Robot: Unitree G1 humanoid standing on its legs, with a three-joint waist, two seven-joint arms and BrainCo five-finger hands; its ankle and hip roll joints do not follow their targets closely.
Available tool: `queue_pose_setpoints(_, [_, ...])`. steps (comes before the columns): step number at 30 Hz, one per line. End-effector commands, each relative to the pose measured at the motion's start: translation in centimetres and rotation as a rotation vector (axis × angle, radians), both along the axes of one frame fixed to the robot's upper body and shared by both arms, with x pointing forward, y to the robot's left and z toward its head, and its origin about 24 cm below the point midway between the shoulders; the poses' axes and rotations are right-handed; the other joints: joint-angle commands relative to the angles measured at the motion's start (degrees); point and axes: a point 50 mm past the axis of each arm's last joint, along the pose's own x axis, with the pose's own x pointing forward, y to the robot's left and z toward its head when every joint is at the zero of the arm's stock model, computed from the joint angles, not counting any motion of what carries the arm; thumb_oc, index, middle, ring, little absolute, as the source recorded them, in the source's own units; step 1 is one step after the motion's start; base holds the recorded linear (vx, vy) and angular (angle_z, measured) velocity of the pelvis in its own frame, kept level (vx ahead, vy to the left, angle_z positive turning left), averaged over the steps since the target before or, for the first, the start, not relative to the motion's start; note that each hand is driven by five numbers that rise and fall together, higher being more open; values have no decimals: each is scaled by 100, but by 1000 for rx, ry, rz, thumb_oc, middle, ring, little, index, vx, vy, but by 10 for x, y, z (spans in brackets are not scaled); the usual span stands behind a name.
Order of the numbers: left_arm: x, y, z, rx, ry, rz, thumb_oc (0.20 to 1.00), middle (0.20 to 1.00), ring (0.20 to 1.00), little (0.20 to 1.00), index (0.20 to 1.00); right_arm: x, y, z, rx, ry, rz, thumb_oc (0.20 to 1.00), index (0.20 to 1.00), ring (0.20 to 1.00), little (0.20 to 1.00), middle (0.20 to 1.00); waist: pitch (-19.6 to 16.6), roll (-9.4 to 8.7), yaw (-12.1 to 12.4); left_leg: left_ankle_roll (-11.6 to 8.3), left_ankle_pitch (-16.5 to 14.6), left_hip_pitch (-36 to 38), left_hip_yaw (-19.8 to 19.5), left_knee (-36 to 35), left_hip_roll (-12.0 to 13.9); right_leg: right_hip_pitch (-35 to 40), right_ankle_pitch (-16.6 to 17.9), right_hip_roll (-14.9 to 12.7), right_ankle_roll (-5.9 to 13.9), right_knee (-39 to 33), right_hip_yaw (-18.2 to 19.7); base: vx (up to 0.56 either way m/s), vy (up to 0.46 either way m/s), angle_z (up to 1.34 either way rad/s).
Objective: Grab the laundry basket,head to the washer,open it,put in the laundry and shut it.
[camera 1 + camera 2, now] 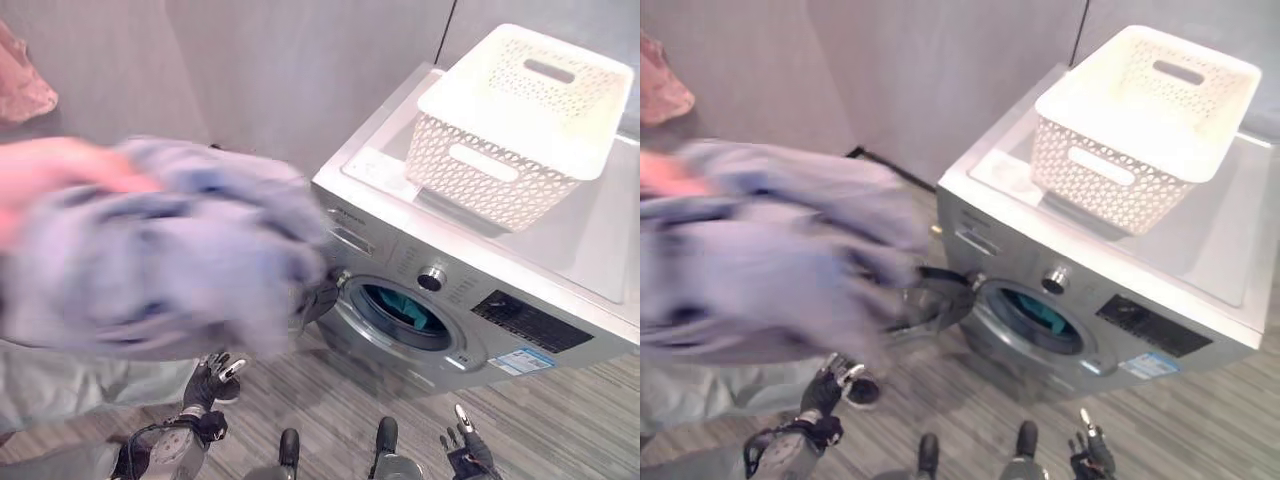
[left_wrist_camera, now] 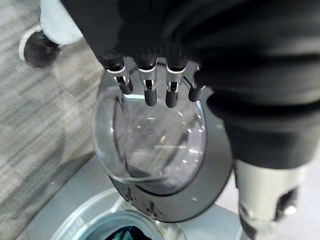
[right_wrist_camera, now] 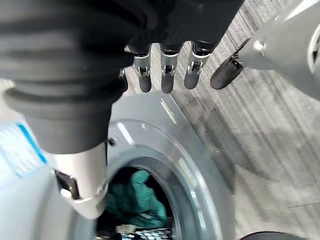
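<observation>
Left hand (image 2: 150, 87), seen in its own wrist view: fingers straight and apart, holding nothing, poised just over the glass bowl of the washer door (image 2: 155, 155), which stands swung open; whether the tips touch the glass cannot be told. Right hand (image 3: 167, 75): fingers likewise straight and relaxed, empty, hanging in front of the washer (image 1: 480, 300) beside the rim of its round drum opening (image 1: 405, 310).

Inside the drum lies the laundry (image 3: 132, 197), a teal garment with a darker piece below it. The laundry basket (image 1: 520, 120), white and perforated, stands on the washer's flat top, well apart from both hands; its contents cannot be seen from this angle.

A large blurred mass of grey-blue cloth (image 1: 160, 250) with a pink patch crosses the left half of both eye views, close to the camera; it is probably a garment in a person's hand, though the blur forbids certainty.

Step in hand, as judged: loading is not done, as a person appears to be bringing another garment to the basket. The next move is to wait for the garment to be put in the basket and then load it, with the door left open.
</observation>
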Motion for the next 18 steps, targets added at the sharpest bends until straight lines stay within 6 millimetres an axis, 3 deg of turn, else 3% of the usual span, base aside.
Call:
queue_pose_setpoints(1, [11,5,13,35,-79,7,1000,1000,1000,1000,1000,22,-21,15,-67,-100,-7,1000,1000,1000,1000,1000,327,156,18,187,-681,214,326,53,123,-95,-92,-102,230,265,102,18,22,-24])
queue_pose_setpoints(7, [17,2,11,30,-80,34,1000,1000,1000,1000,1000,-1,-46,20,-124,-84,-140,1000,1000,1000,1000,1000,173,103,-278,232,-800,533,613,53,154,-33,-24,-6,266,355,440,32,30,-31])
queue_pose_setpoints(9, [19,1,10,29,-84,37,1000,1000,1000,1000,1000,0,-53,24,-148,-100,-164,1000,1000,1000,1000,1000,152,102,-319,240,-823,586,667,53,157,-27,-11,9,279,364,510,31,22,-39])
queue_pose_setpoints(11, [25,-5,8,16,-86,33,1000,1000,1000,1000,1000,2,-80,40,-233,-154,-287,1000,1000,1000,1000,1000,58,106,-459,279,-897,757,789,53,181,-4,7,53,293,390,687,51,13,-26])
queue_pose_setpoints(18, [31,-10,10,3,-103,30,1000,1000,1000,1000,1000,25,-105,65,-316,-266,-388,1000,1000,1000,1000,1000,-27,67,-470,305,-964,864,942,53,212,11,4,118,298,261,848,16,-5,-17])
